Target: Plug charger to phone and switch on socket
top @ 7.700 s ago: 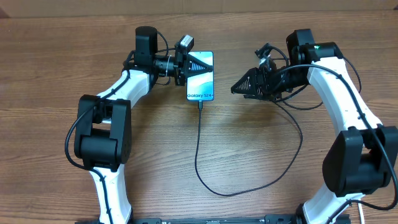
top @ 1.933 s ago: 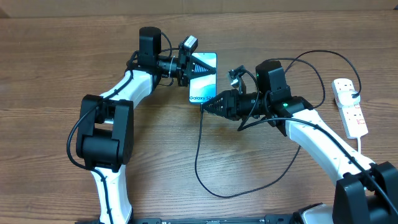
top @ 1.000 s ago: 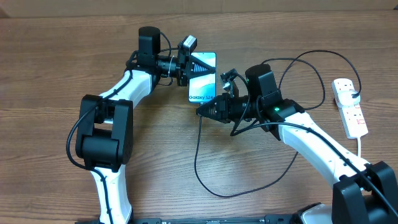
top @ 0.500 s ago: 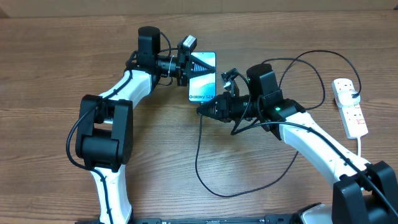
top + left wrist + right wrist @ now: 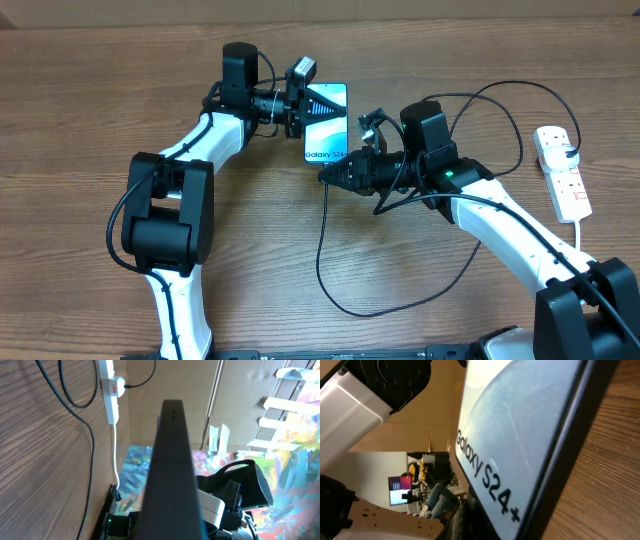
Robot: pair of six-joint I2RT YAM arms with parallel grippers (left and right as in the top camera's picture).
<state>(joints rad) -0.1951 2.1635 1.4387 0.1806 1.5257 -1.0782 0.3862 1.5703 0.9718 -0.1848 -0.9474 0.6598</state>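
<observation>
The phone (image 5: 327,128) is held above the wooden table with its light blue screen up and the "Galaxy S24+" text at its near end. My left gripper (image 5: 328,106) is shut on the phone's far end. In the left wrist view the phone's dark edge (image 5: 170,470) fills the middle. My right gripper (image 5: 325,177) sits at the phone's near end, shut on the charger's plug tip. The charger (image 5: 320,250) cable loops down from there and back up to the right. In the right wrist view the phone's screen (image 5: 520,435) is very close, and the plug is hidden in dark shapes. The socket (image 5: 563,185) lies at the far right.
The black cable arcs over my right arm to a plug in the socket (image 5: 111,390). The socket's white cord (image 5: 116,455) runs off the near table edge. Both arm bases stand at the near edge, with bare wood between them inside the cable loop.
My right gripper has moved left to the phone's near end. The left gripper and the phone have not moved.
</observation>
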